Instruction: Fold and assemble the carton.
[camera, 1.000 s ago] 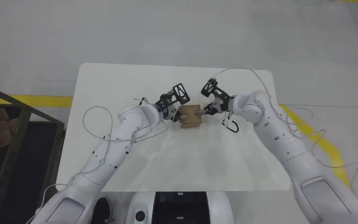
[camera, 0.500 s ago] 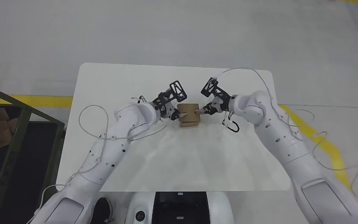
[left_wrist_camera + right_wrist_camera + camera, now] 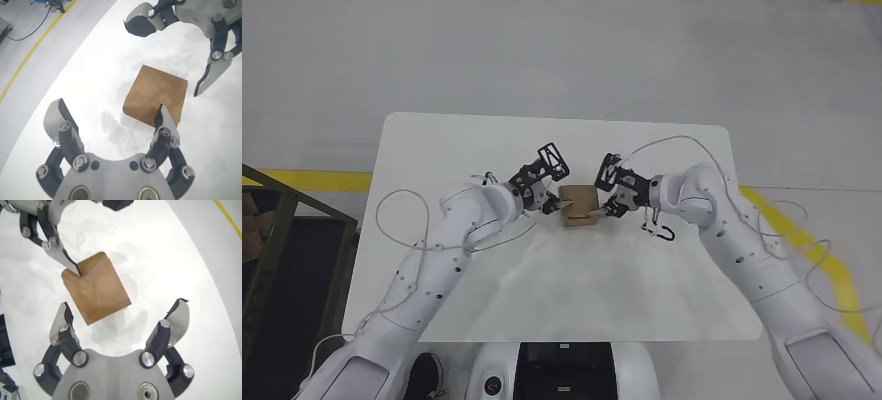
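One brown carton (image 3: 580, 206) is seen mid-table (image 3: 442, 150), lying flat, approx. square, so no long axis can be told. Its rounded-corner edge is pointed left. The left gripper (image 3: 556, 180) is spread wide w/ one fingertip (image 3: 163, 111) held above the carton top, nothing gripped. The right gripper (image 3: 606, 188) is held wide open just right of it.

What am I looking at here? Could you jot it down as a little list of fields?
Table: white, rounded corners
Carton: brown cardboard, on the table, between the two grippers
Left gripper: open, one fingertip above the carton's top
Right gripper: open, beside the carton, not touching
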Robot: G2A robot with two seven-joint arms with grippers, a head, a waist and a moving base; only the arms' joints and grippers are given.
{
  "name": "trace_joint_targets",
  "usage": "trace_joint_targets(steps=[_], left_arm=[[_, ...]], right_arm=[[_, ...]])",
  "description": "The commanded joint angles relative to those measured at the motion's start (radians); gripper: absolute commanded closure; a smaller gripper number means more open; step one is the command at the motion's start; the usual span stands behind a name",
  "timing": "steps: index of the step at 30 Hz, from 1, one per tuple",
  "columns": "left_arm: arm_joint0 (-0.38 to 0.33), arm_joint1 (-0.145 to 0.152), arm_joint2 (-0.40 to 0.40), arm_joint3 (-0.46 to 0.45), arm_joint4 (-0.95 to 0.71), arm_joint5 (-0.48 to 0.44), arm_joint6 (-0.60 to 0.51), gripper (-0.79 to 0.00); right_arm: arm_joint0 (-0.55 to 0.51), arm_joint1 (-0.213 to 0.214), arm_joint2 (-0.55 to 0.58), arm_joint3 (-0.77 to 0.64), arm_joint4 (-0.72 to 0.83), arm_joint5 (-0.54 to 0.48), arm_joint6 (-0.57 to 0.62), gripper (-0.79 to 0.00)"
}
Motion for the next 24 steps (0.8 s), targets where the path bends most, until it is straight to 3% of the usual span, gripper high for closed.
trace_joint_targets(steps=[1, 11, 24], left_arm=[[0.006, 0.002, -0.007, 0.0, 0.0, 0.0, 0.002, -0.785], [0.058, 0.018, -0.081, -0.043, -0.009, -0.004, 0.014, -0.785], [0.077, 0.02, -0.09, -0.077, -0.052, 0.002, 0.031, -0.785]], right_arm=[[0.006, -0.003, -0.002, 0.021, 0.013, 0.004, -0.015, -0.785], [0.04, -0.013, 0.018, 0.183, 0.104, -0.03, -0.127, -0.785], [0.08, -0.036, -0.033, 0.224, 0.1, 0.011, -0.079, -0.785]])
